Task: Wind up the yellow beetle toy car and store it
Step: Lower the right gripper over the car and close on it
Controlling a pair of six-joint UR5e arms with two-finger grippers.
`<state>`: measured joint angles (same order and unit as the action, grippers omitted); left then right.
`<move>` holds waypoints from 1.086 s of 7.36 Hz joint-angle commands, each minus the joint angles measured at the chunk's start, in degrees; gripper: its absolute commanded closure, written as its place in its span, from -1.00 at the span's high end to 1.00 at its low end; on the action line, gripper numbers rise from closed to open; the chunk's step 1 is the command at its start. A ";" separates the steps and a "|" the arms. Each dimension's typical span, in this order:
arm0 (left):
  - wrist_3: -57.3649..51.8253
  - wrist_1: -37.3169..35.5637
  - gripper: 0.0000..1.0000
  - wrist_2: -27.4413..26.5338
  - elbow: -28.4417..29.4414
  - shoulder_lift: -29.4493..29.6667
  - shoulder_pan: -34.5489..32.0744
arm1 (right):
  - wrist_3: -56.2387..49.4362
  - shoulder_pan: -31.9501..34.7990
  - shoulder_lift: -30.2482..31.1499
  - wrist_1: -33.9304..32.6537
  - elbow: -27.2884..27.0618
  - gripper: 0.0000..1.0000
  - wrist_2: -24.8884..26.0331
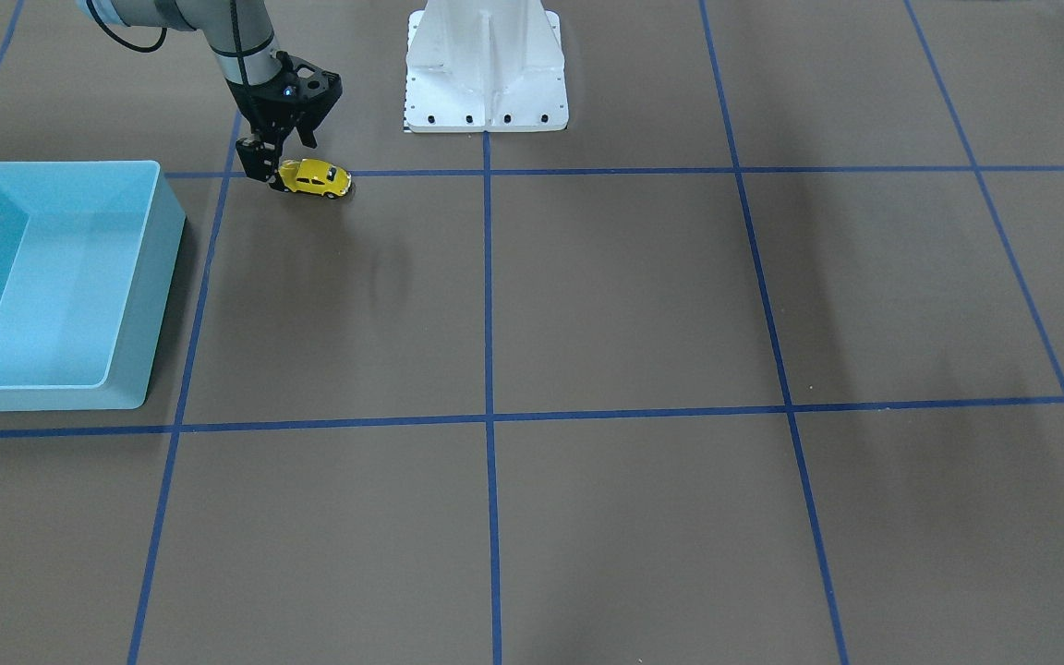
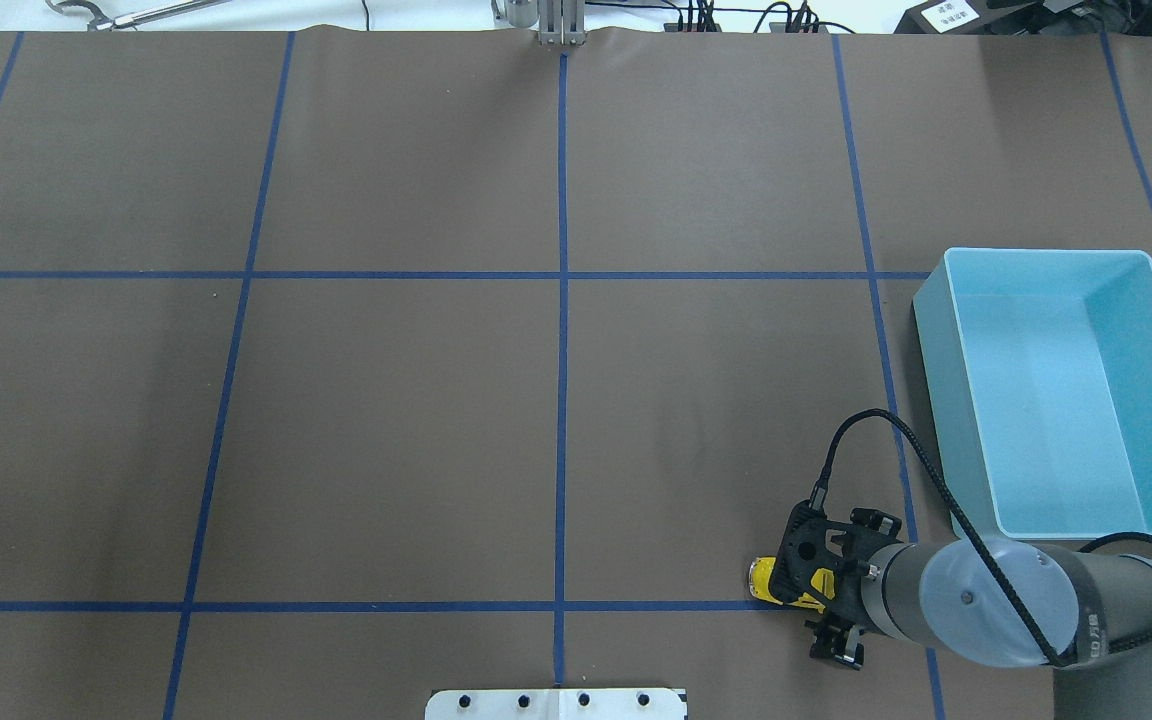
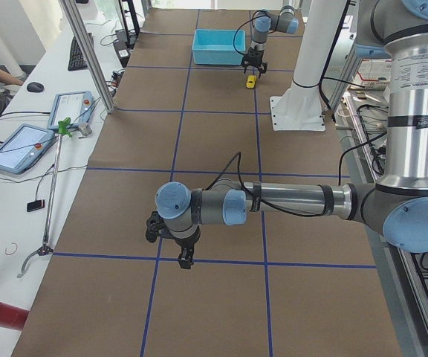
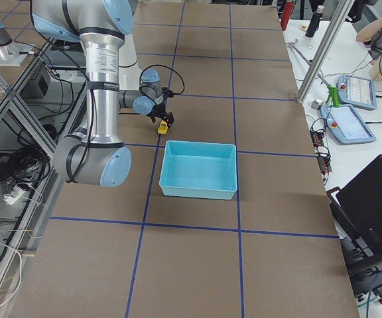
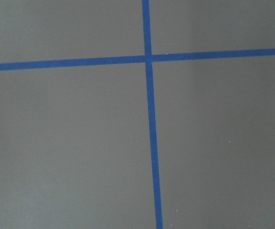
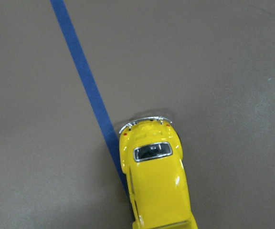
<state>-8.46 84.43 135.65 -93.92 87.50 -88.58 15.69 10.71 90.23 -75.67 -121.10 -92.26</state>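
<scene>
The yellow beetle toy car stands on its wheels on the brown table, on a blue tape line near the robot's base. It also shows in the overhead view and fills the bottom of the right wrist view. My right gripper is down at the table over one end of the car. Its fingers look apart, one on each side of the car, and I see no firm grip. My left gripper hangs low over bare table far from the car, and it is open.
A light blue open bin stands beside the car on the robot's right, also in the overhead view. The white robot base plate is close behind the car. Blue tape lines grid the table.
</scene>
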 commanded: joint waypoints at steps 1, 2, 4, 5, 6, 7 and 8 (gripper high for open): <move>-1.82 -7.06 1.00 -0.83 -2.48 0.39 -1.41 | -0.05 0.45 -2.95 0.26 3.14 0.88 -0.11; -1.83 -6.99 1.00 -0.91 -2.93 -0.04 -1.59 | -0.05 0.45 -2.96 0.26 3.15 0.78 -0.81; -1.83 -6.99 1.00 -1.00 -2.93 -0.05 -1.68 | 0.04 0.54 -3.05 0.26 2.80 0.21 -1.34; -1.83 -6.91 1.00 -3.26 -2.93 0.04 -1.68 | 0.04 0.88 -3.05 0.26 2.45 -0.27 -1.61; -1.91 -6.91 1.00 -4.42 -2.93 0.13 -1.68 | 0.13 0.89 -3.05 0.17 2.36 -0.76 -1.61; -1.91 -6.91 1.00 -4.43 -2.93 0.13 -1.68 | 0.13 2.02 -3.13 -0.18 2.10 -0.99 -1.96; -1.83 -6.99 1.00 -4.43 -2.93 0.04 -1.68 | 0.13 4.81 -2.79 -0.53 0.88 -1.00 -4.22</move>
<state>-10.34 77.50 131.44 -96.85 87.59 -90.26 15.81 12.99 87.21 -75.80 -119.17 -94.61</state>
